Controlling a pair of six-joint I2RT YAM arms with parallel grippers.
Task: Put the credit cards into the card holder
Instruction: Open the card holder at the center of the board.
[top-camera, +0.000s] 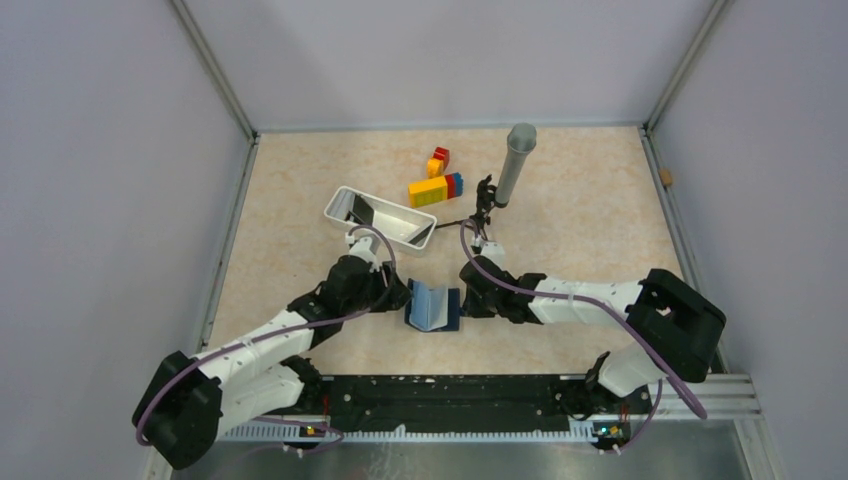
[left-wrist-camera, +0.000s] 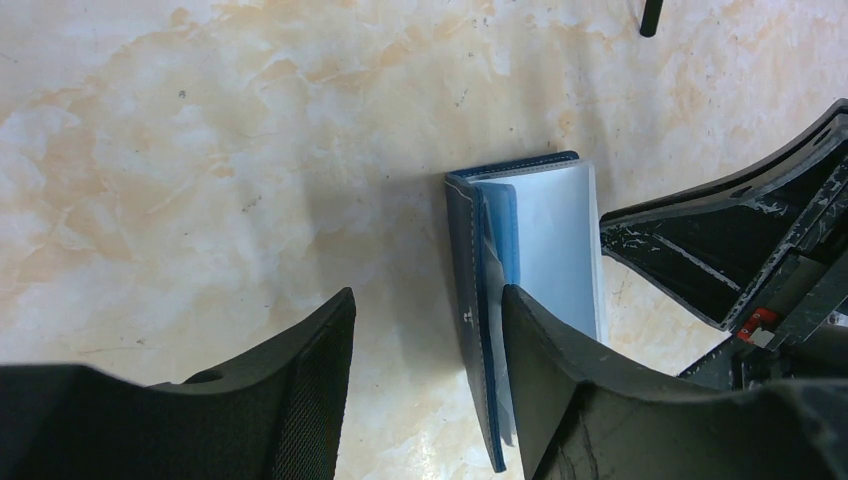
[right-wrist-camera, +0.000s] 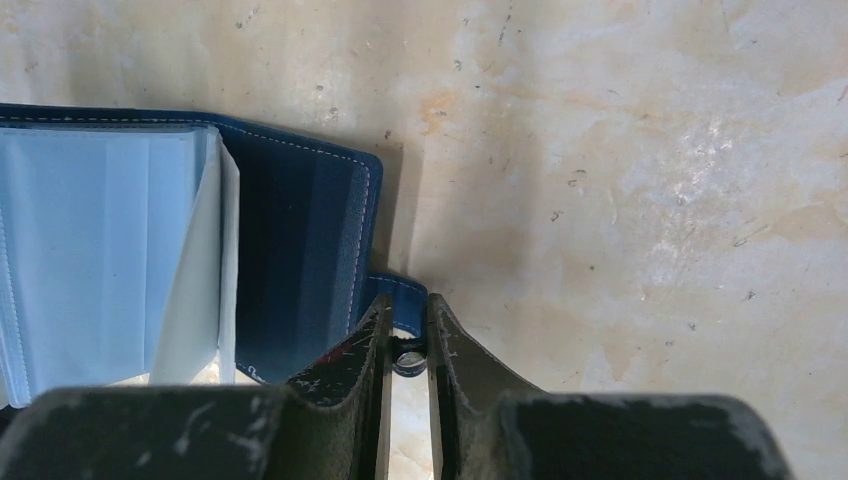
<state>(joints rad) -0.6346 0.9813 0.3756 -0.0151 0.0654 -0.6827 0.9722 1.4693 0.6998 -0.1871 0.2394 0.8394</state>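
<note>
The card holder (top-camera: 432, 308) lies open at the table's six o'clock, right gripper (right-wrist-camera: 407, 340) pinching its clasp tab (right-wrist-camera: 400, 292), left gripper (left-wrist-camera: 425, 300) spread astride its other cover, but the credit cards (top-camera: 361, 209) sit in the white tray (top-camera: 420, 237) at its eleven o'clock, so seemingly every insertion remains.

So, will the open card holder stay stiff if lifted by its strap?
Probably it flops: the card holder is a thin folding cover, and its clear inner sleeves stand loose and curl. It looks light, so a push would likely slide it on the smooth table. The right end effector pinches only the strap tab, so it may swing.
</note>
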